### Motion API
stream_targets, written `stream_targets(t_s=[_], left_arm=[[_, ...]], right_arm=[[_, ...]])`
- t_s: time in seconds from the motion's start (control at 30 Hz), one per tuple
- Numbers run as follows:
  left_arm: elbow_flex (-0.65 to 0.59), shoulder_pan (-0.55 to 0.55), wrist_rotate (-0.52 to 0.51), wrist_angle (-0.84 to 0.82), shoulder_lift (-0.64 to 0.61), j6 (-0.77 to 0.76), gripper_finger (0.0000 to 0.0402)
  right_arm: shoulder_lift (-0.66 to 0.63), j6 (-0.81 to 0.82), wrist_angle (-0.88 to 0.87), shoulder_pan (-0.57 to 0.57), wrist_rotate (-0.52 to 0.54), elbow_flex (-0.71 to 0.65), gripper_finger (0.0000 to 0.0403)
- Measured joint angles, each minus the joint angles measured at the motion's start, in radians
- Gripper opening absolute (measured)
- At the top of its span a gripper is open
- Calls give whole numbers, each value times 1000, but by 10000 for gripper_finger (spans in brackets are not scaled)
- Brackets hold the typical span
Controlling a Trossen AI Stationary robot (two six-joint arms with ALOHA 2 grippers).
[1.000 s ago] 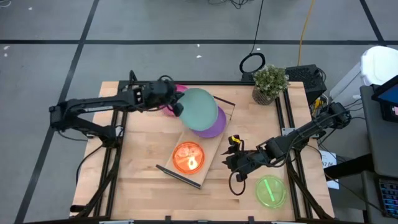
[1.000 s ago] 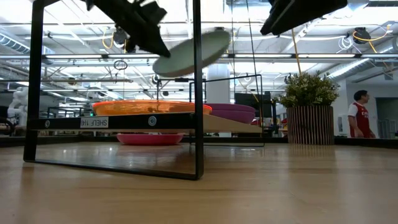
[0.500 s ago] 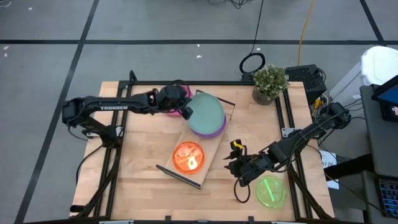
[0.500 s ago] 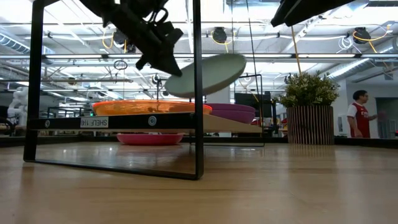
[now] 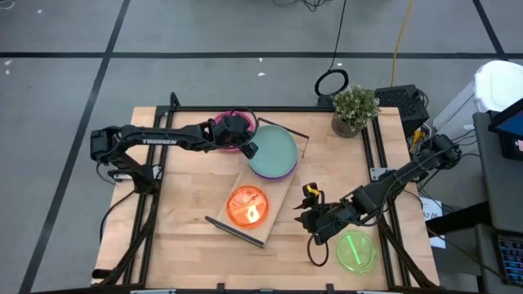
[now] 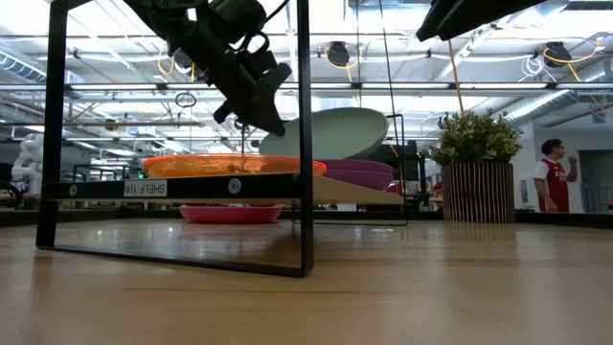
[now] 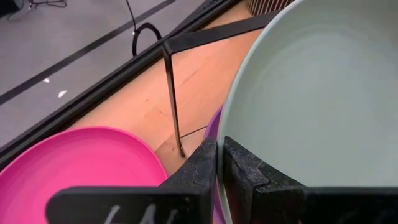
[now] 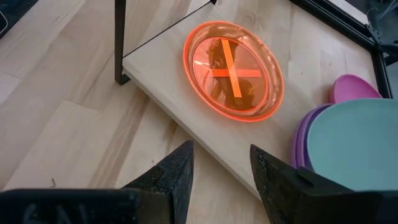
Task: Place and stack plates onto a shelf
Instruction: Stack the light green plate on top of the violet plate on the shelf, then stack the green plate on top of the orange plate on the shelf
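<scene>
My left gripper (image 5: 247, 149) is shut on a mint green plate (image 5: 273, 150), which hangs tilted just over a purple plate (image 5: 288, 170) lying on the far end of the shelf (image 5: 276, 196). Whether the two plates touch, I cannot tell. An orange translucent plate (image 5: 248, 206) rests flat on the shelf's near half. A magenta plate (image 5: 230, 131) lies on the table under the left arm. A lime green plate (image 5: 356, 251) lies on the table at the near right. My right gripper (image 5: 315, 222) hovers open beside it, between it and the shelf. My left gripper pinches the mint green plate's rim (image 7: 219, 138) between its two fingers (image 7: 200, 167), on the side of the plate toward the table's left. The fingers come slanting down from the left. The plate is tilted, its right side (image 6: 375, 119) raised, low over the purple plate (image 6: 359, 171).
A potted plant (image 5: 355, 109) stands at the table's far right corner. The shelf's thin black frame (image 6: 305, 134) rises at both ends of the shelf. Bare tabletop (image 5: 184, 204) lies left of the shelf. A person (image 6: 552, 172) stands in the room behind.
My left gripper has gone down and toward the table's right, over the shelf's far end, carrying the mint green plate. The plate has sunk from well above the shelf to just over the purple plate and now lies less steeply tilted.
</scene>
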Motion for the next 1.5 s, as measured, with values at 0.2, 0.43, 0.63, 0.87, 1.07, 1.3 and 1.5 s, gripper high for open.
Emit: stream_targets(t_s=[0.2, 0.43, 0.63, 0.87, 1.07, 1.3, 1.5], left_arm=[[0, 0, 0, -1, 0, -41, 89], [0, 0, 0, -30, -26, -31, 136], [-1, -42, 0, -143, -121, 29, 138], [-1, -145, 3, -342, -251, 128, 138], [-1, -233, -1, -412, -311, 131, 138], [-1, -325, 0, -460, -339, 130, 138], [0, -393, -1, -460, -342, 102, 138]], right_arm=[[0, 11, 0, 0, 0, 0, 141], [-12, 103, -26, 28, 0, 0, 141], [-41, 340, -91, 91, 0, 0, 141], [-41, 622, -248, 178, -11, 0, 141], [-40, 788, -320, 214, -67, 0, 141], [-39, 944, -428, 217, -178, 0, 141], [-40, 900, -508, 218, -245, -11, 141]])
